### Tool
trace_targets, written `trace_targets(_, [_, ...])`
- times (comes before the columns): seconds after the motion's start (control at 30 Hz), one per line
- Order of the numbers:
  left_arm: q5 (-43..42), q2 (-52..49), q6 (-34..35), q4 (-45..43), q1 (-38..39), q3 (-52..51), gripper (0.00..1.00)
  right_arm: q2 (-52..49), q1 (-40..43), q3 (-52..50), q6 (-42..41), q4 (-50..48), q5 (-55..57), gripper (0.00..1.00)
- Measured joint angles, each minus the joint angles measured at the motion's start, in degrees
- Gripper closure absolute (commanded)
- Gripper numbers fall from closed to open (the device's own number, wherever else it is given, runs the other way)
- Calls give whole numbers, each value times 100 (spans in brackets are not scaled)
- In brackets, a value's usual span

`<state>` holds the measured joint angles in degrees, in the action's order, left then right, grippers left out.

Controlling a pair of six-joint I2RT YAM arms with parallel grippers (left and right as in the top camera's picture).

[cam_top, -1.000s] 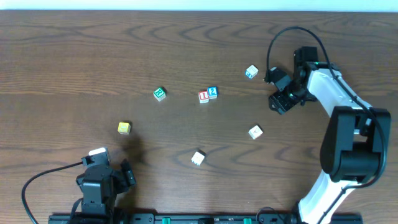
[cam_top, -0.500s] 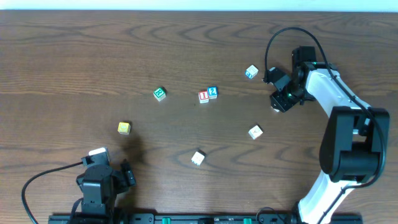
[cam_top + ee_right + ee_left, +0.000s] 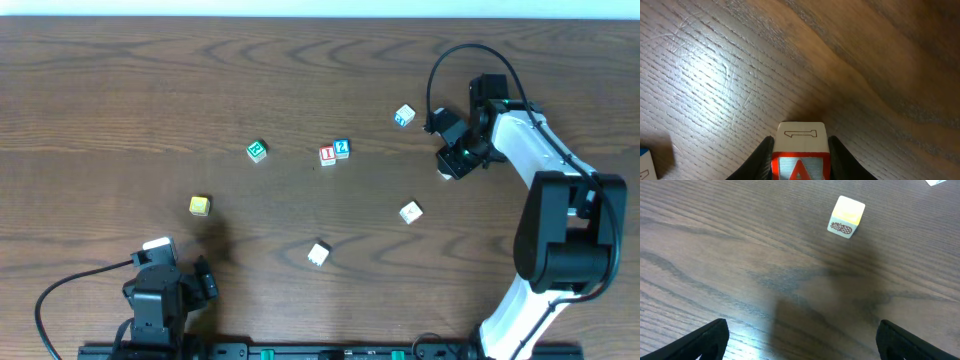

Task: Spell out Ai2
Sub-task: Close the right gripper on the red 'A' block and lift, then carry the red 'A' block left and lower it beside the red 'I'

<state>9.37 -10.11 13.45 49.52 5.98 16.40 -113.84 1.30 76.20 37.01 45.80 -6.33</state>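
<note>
Red block (image 3: 799, 150) is clamped in right gripper (image 3: 447, 165), toward the far-right corner of the table (image 3: 300, 60). Left gripper (image 3: 807, 342) is parked at the near-left corner, fingers spread apart, with yellow block (image 3: 846, 216) seen ahead.

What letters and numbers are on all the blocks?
"1": red block.
"2": blue block beside it.
"1": outlined on the held block in the right gripper; its red face is cut off.
Too blurred to read: green block.
Only a pineapple picture: yellow block.
Too small to read: three pale blocks.
</note>
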Motion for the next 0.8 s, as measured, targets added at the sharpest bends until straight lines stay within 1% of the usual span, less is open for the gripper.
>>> trace_targets(0.13, [0,0,0,0,0,0,5,0,-7,0,-155,-20,7,88])
trace_targets(0.27, [0,0,0,0,0,0,5,0,-98,0,-448,-151,52,93])
trace_targets(0.33, [0,0,0,0,0,0,5,0,-225,9,-629,-210,61,98])
trace_targets(0.43, [0,0,0,0,0,0,5,-2,-501,155,-922,-203,66,99])
trace_targets(0.57, [0,0,0,0,0,0,5,-13,-977,793,-1482,-343,76,99])
trace_targets(0.7, [0,0,0,0,0,0,5,-13,-1480,1613,-2245,-802,74,99])
trace_targets(0.8, [0,0,0,0,0,0,5,-11,-1871,2000,-2745,-1241,72,99])
